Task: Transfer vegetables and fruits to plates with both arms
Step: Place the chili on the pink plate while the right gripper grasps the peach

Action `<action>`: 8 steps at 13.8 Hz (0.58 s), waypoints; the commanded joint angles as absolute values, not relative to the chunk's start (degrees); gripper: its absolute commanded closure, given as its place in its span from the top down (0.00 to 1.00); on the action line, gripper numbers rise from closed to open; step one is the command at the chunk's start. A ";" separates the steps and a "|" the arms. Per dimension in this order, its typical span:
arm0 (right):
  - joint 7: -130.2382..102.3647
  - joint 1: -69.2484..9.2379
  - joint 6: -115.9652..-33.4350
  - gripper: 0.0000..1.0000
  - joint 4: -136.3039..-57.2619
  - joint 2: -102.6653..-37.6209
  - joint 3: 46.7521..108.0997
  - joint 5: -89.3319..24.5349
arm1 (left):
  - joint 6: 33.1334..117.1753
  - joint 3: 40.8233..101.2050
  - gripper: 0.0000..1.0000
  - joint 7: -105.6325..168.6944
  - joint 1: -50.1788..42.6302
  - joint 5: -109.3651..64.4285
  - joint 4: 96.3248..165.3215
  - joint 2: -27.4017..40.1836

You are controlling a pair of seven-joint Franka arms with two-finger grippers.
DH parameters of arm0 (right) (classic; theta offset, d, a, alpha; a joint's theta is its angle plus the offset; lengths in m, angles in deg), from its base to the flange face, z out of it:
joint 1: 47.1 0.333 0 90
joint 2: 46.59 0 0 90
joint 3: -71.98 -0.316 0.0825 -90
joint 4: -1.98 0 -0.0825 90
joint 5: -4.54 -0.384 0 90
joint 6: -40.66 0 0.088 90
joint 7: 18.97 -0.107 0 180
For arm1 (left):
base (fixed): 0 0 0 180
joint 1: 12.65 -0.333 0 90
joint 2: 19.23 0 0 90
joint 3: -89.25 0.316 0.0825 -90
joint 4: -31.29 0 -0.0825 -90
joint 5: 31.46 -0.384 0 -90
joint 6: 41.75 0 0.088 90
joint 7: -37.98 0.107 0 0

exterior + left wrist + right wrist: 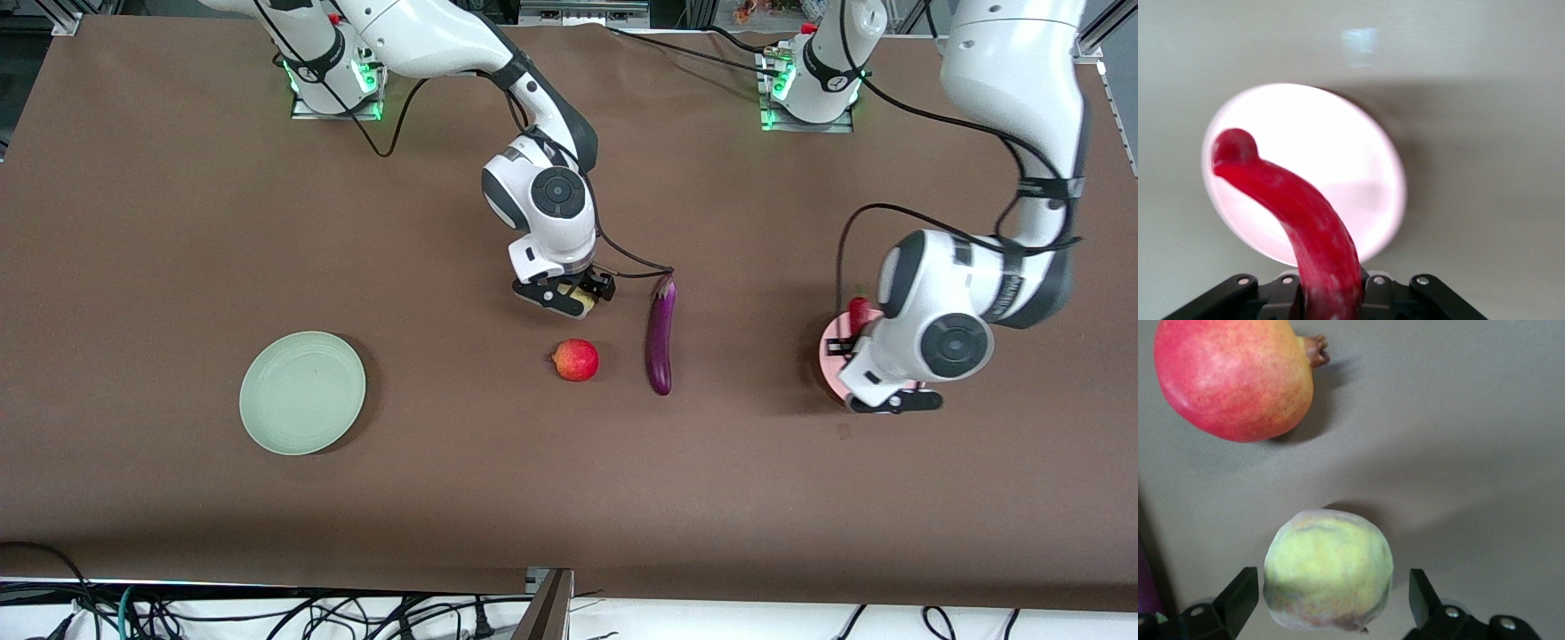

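Front view: the right gripper (569, 296) sits low over the peach (582, 299); the left gripper (889, 391) hangs over the pink plate (834, 348).

Left wrist view: it clamps the chili (1298, 213) above that plate.

Right wrist view: fingers (1238, 600) spread wide, flanking the peach without touching; the pomegranate (1235, 377) lies near.

My right arm (498, 62) reaches out from its base over the middle of the table, elbow bent, wrist turned down. Its gripper (569, 298) sits low with fingers (1238, 597) spread wide apart, one on each side of the peach (1328, 570), with a gap showing at each finger. My left arm (1013, 98) comes down from its base at its own end of the table, forearm dropping steeply, wrist folded toward the front camera. Its gripper (1328, 293) hangs over the pink plate (1351, 153) with the fingers clamped on the chili (1298, 213), which sticks out from between them
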State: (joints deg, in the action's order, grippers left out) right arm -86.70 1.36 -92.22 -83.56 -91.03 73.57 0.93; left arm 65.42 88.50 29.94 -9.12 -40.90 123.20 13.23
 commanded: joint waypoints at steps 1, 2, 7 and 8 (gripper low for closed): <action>-87.35 2.20 -93.90 0.97 -83.28 -92.12 74.17 0.49 | 66.62 87.67 0.00 39.36 -12.29 -42.89 121.81 16.62; -86.83 2.29 -93.90 0.82 -83.28 -92.12 74.17 0.67 | 67.67 87.67 0.00 41.04 -13.08 -42.97 121.99 17.85; -84.02 1.42 -92.59 0.19 -83.19 -90.46 74.87 1.11 | 76.46 87.67 0.04 53.44 -18.53 -42.28 122.25 21.89; -82.18 0.46 -90.41 0.19 -83.19 -88.80 74.88 0.93 | 76.47 87.58 0.55 53.10 -18.80 -42.01 122.25 21.99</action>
State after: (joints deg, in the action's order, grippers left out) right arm -85.07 1.57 -93.19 -83.09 -91.85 74.53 1.00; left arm 75.97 88.45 50.57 -17.27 -41.68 123.21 21.25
